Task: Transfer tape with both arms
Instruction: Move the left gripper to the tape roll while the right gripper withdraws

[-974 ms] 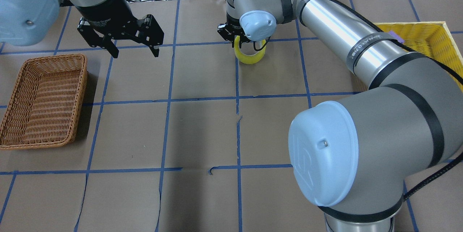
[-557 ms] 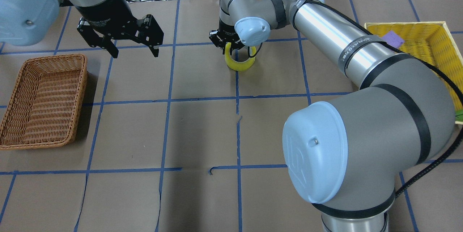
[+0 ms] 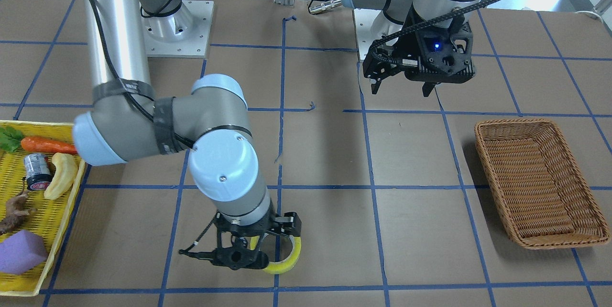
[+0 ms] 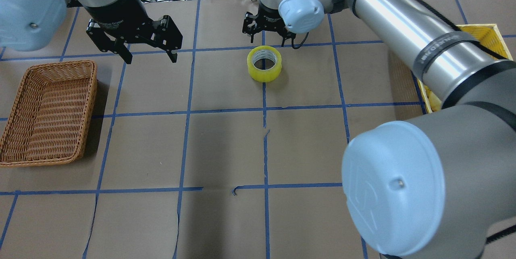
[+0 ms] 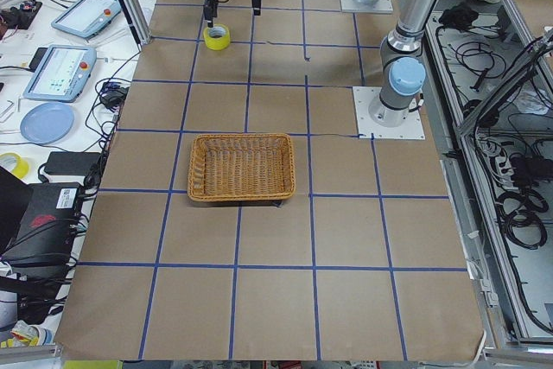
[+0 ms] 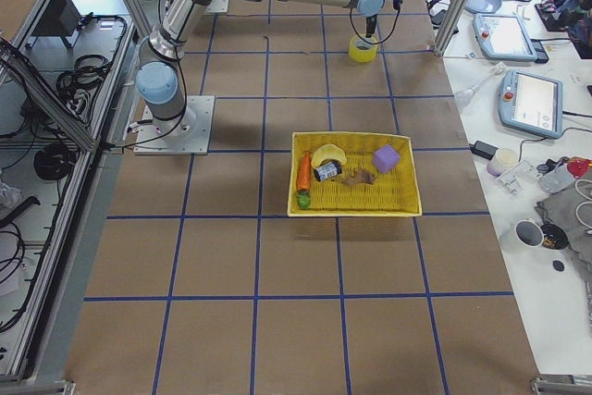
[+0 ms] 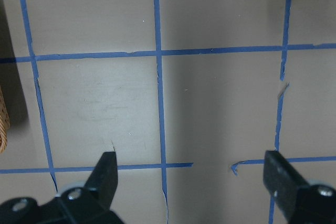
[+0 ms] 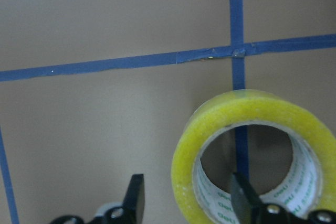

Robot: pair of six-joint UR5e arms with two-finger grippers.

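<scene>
The yellow tape roll (image 4: 264, 63) lies flat on the brown table on a blue grid line, hole up. My right gripper (image 4: 268, 35) is open and empty just beyond and above it. In the right wrist view the tape (image 8: 257, 156) lies under the open gripper (image 8: 189, 200), with one finger over its hole. In the front view the right gripper (image 3: 260, 254) partly hides the tape (image 3: 287, 261). My left gripper (image 4: 150, 56) hangs open and empty above the table to the tape's left. It also shows in the front view (image 3: 401, 88).
A brown wicker basket (image 4: 48, 113) sits at the table's left, but at the right in the front view (image 3: 540, 182). A yellow basket (image 3: 36, 221) with toys, including a pale banana (image 3: 60, 175), sits on the right side. Cables and devices lie beyond the far edge.
My right gripper has let go of the tape and moved up and away from it. The tape has gone from being held to lying free. The left arm has not moved.
</scene>
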